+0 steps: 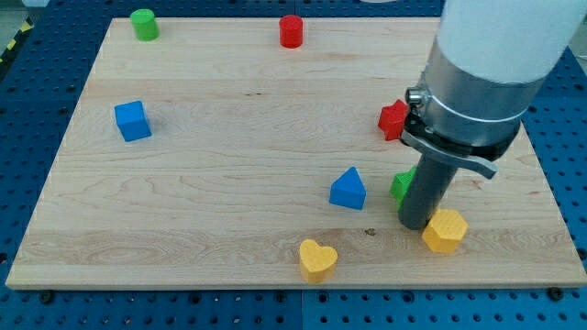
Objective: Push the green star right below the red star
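Note:
The red star [393, 119] lies at the view's right, partly hidden behind the arm. The green star [401, 186] sits just below it, mostly hidden by the rod, with only its left edge showing. My tip [417, 223] rests on the board against the green star's lower right side, between it and the yellow hexagon [445, 230].
A blue triangle [348, 189] lies left of the green star. A yellow heart [317, 258] is near the board's bottom edge. A blue cube [133, 121] is at the left. A green cylinder [143, 24] and a red cylinder [291, 31] stand at the top edge.

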Controlling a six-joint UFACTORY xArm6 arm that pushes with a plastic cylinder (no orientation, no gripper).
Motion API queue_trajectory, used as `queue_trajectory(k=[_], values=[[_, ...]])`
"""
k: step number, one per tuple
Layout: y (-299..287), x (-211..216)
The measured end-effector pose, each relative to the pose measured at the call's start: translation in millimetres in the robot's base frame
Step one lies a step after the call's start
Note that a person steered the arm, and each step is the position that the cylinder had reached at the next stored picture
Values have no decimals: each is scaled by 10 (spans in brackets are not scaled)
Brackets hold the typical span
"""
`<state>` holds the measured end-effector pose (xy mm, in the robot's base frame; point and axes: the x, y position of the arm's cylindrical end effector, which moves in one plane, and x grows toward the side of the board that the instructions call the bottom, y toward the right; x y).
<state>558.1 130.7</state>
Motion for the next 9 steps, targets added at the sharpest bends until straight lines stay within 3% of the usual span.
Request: queue_trajectory(k=[2,5,7,8,9], values=[[13,-113],[112,-631],[548,-1289],[718,-1255],[787,-933]])
